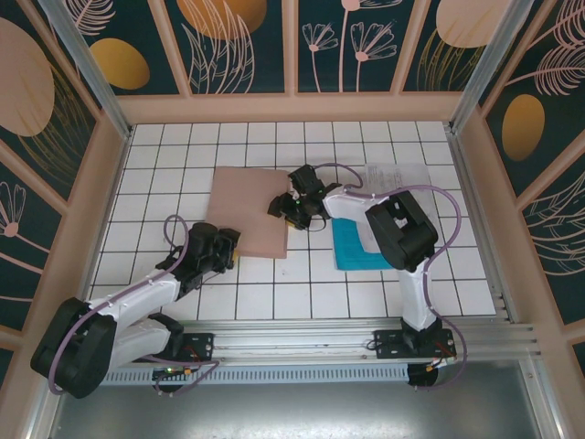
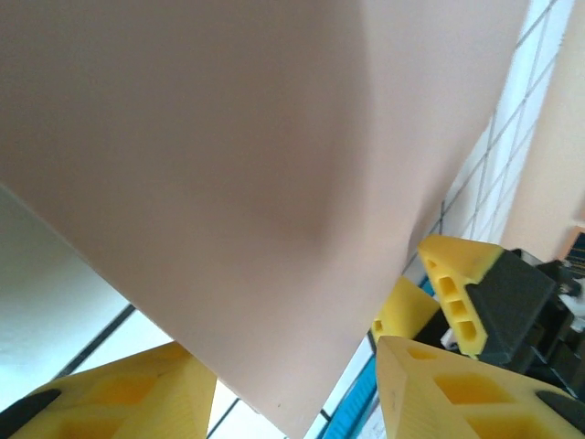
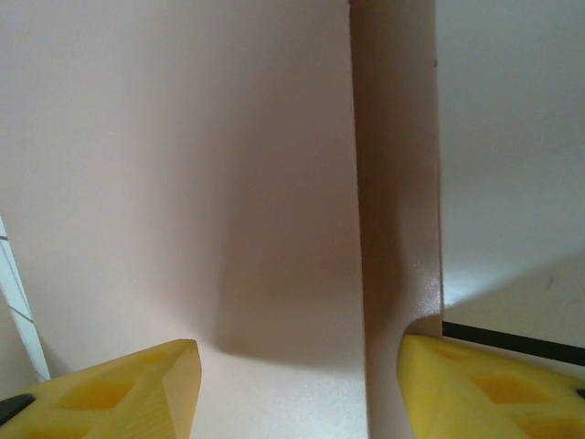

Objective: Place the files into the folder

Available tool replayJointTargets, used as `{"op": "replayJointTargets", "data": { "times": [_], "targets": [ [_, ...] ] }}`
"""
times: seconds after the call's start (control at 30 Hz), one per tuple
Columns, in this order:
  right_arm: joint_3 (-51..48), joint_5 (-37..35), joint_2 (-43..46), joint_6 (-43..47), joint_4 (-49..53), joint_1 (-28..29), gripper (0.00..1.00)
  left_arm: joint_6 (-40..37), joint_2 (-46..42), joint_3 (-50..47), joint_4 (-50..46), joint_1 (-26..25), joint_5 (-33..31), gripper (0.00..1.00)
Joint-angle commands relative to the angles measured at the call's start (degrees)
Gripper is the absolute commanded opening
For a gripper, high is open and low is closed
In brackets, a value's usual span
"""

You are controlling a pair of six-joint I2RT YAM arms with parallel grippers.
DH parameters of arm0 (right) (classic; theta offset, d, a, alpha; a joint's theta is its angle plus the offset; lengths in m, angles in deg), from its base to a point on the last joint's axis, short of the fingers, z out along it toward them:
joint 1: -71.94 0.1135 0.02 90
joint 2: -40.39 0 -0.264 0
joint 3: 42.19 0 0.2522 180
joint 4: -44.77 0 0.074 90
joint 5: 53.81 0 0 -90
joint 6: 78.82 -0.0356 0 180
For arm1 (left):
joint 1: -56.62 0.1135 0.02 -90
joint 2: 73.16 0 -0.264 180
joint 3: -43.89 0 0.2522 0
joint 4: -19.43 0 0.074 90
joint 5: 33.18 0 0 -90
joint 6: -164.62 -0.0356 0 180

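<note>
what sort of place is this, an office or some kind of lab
Probably a robot test cell in a lab, not an office: a white gridded tabletop, dark teal plant-printed wall panels in a silver metal frame, and a silver mounting rail.

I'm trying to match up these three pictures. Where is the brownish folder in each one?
Top external: the folder lies flat, left of centre on the white tiles.
Left wrist: it covers the upper left and middle, one corner pointing down between the yellow fingers.
Right wrist: it covers the left and middle.
Shared landmark: the white tiles with dark lines.
</note>
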Motion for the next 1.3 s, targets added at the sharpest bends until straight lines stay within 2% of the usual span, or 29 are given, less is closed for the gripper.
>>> {"op": "replayJointTargets", "data": {
  "times": [0.0, 0.13, 0.23, 0.3, 0.47, 0.77, 1.03, 1.13, 1.27],
  "targets": [
    [-2.7, 3.3, -2.7, -0.3, 1.8, -0.6, 0.62, -0.9, 0.8, -0.5, 6.5, -0.4, 0.6, 0.48],
    [-3.6, 5.4, -1.8, -0.9, -0.7, -1.1, 0.63, -1.1, 2.8, -0.2, 9.2, -0.6, 1.9, 0.44],
    [-4.5, 6.6, -1.1, -1.7, -2.4, -1.6, 0.63, -1.1, 3.7, 0.5, 10.3, -0.8, 2.5, 0.36],
    [-5.2, 7.1, -0.2, -2.3, -4.1, -2.0, 0.62, -1.4, 3.4, 0.9, 9.7, -0.8, 2.5, 0.28],
    [-8.5, 9.1, 3.1, -5.9, -11.5, -3.2, 0.6, -0.2, 0.7, -0.7, 10.1, -0.8, 2.8, 0.0],
    [-13.4, 12.6, 8.1, -15.4, -26.3, -4.9, 0.55, 2.6, -1.6, -4.4, 15.4, -0.8, 7.3, 0.0],
    [-13.9, 12.9, 8.0, -16.4, -27.1, -5.3, 0.46, 3.0, -2.4, -5.3, 15.9, -0.8, 8.4, 0.0],
    [-14.9, 12.9, 8.2, -16.4, -27.7, -5.5, 0.37, 2.9, -2.2, -5.5, 15.7, -0.8, 8.7, 0.0],
    [-15.0, 12.3, 8.1, -15.3, -26.5, -5.5, 0.13, 2.5, -2.0, -5.3, 14.9, -0.8, 9.0, 0.0]
  ]
}}
